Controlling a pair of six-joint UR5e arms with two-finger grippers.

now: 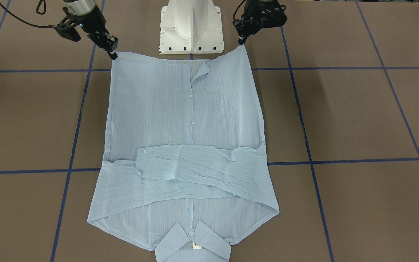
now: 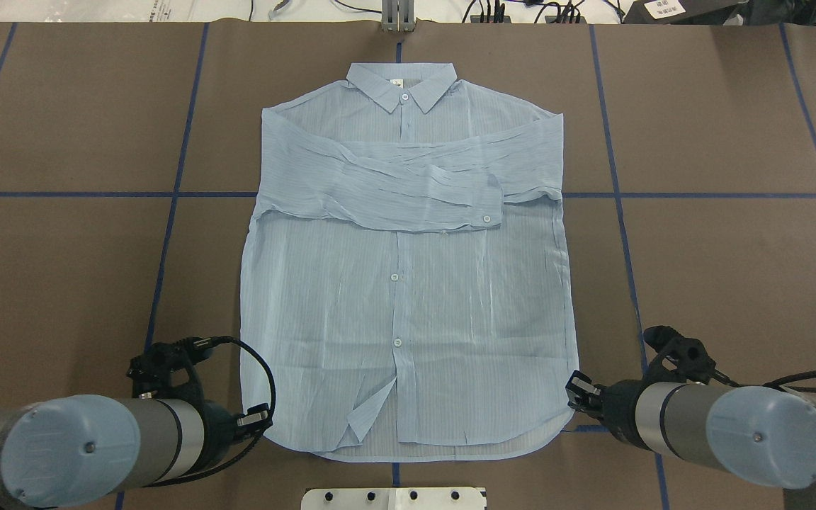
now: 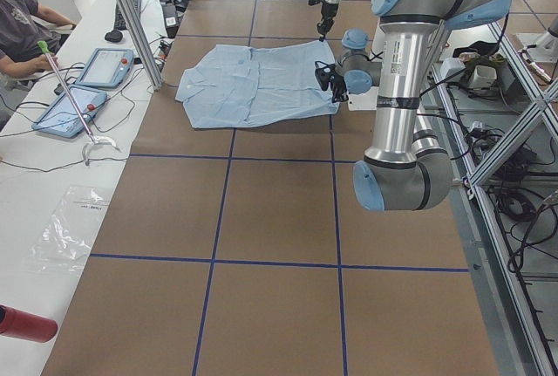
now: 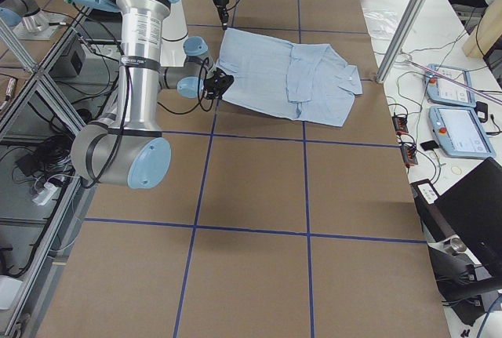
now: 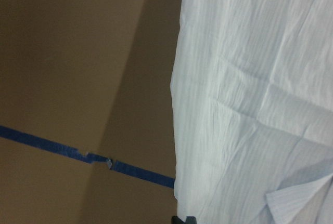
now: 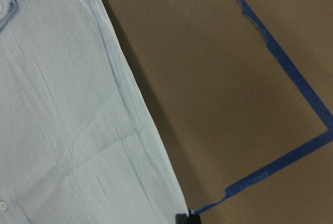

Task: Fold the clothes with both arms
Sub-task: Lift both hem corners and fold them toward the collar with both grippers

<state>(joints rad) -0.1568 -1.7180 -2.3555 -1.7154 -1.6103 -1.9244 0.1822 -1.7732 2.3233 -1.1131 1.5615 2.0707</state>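
The shirt (image 2: 408, 283) is thin, finely crinkled matt cloth; the table (image 2: 734, 269) looks covered in matt brown paper.

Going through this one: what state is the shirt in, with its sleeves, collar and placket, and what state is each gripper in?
shirt: spread flat, front up.
sleeves: folded across the chest, overlapping.
collar: flat, top button fastened.
placket bottom: unbuttoned, corner turned back.
left gripper: shut on one hem corner.
right gripper: shut on the other hem corner.

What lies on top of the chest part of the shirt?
Both sleeves lie folded across the shirt, one over the other; the upper one's buttoned cuff shows. They cover part of the button placket; the lower sleeve's end is hidden.
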